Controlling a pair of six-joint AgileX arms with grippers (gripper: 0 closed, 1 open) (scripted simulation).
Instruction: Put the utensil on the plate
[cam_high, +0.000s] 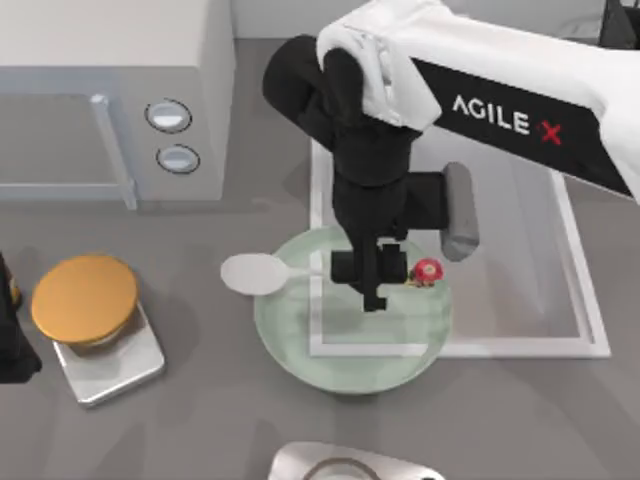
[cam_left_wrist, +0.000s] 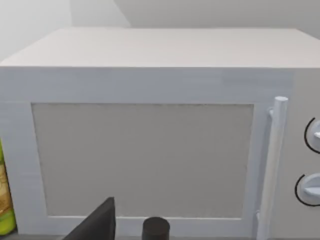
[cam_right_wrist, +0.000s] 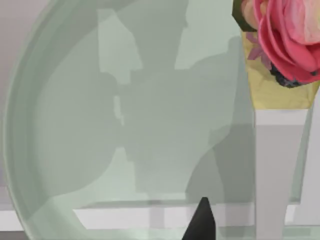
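Two arms are seen at the table, and the right one is at work. The right gripper (cam_high: 379, 277) is held low over the plate (cam_high: 300, 335), a wide dish of pale green glass set near the middle of the table, partly over the corner of a flat white-framed tray (cam_high: 580, 300). The spoon (cam_high: 258, 273) is carried across the plate's left rim: its white oval bowl sticks out past the rim over the bare table, its thin handle runs rightward under the gripper, and its red-pink knob (cam_high: 427, 270) is seen just to the right of the fingers, above the plate. The fingers are closed onto the handle, though whether the spoon already rests on the glass cannot be told. In the right wrist view the green plate (cam_right_wrist: 65, 125) is seen close up, with the pink knob (cam_right_wrist: 285, 40) at one corner and a dark fingertip (cam_right_wrist: 201, 222) at the edge.

The left arm is parked at the table's left edge; whether its fingers are apart or together cannot be told. A white microwave (cam_high: 110, 90) is faced by its wrist camera (cam_left_wrist: 150, 150). An orange disc on a square steel base (cam_high: 85, 298) stands at the left of the table, well apart from the plate.
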